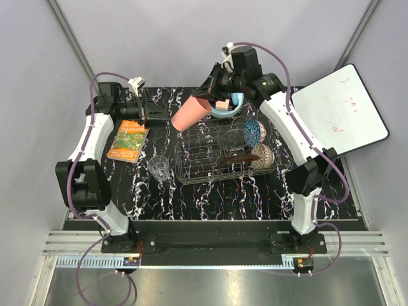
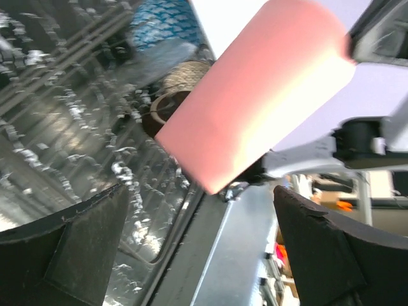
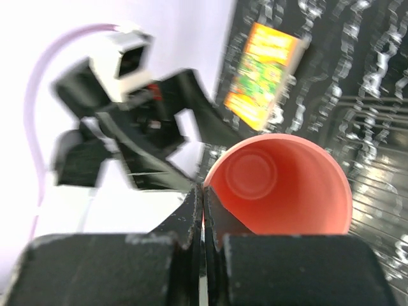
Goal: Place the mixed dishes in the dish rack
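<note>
My right gripper (image 1: 213, 97) is shut on the rim of the pink plastic cup (image 1: 191, 113) and holds it tilted in the air above the far left end of the wire dish rack (image 1: 197, 167). In the right wrist view the fingers (image 3: 203, 199) pinch the cup's wall (image 3: 280, 185). My left gripper (image 1: 151, 109) is open and empty, just left of the cup; the cup (image 2: 255, 95) hangs beyond its fingers (image 2: 64, 255). The clear glass plate (image 1: 233, 139), red floral plate (image 1: 242, 157), blue patterned bowl (image 1: 255, 132) and cream speckled bowl (image 1: 263, 156) sit at the rack's right end. The clear tumbler (image 1: 159, 167) stands on the table left of the rack.
A light blue bowl (image 1: 234, 106) lies behind the rack under my right wrist. The orange-green booklet (image 1: 127, 140) lies at the left of the black marbled table (image 1: 210, 197). A white board (image 1: 341, 108) leans at the far right.
</note>
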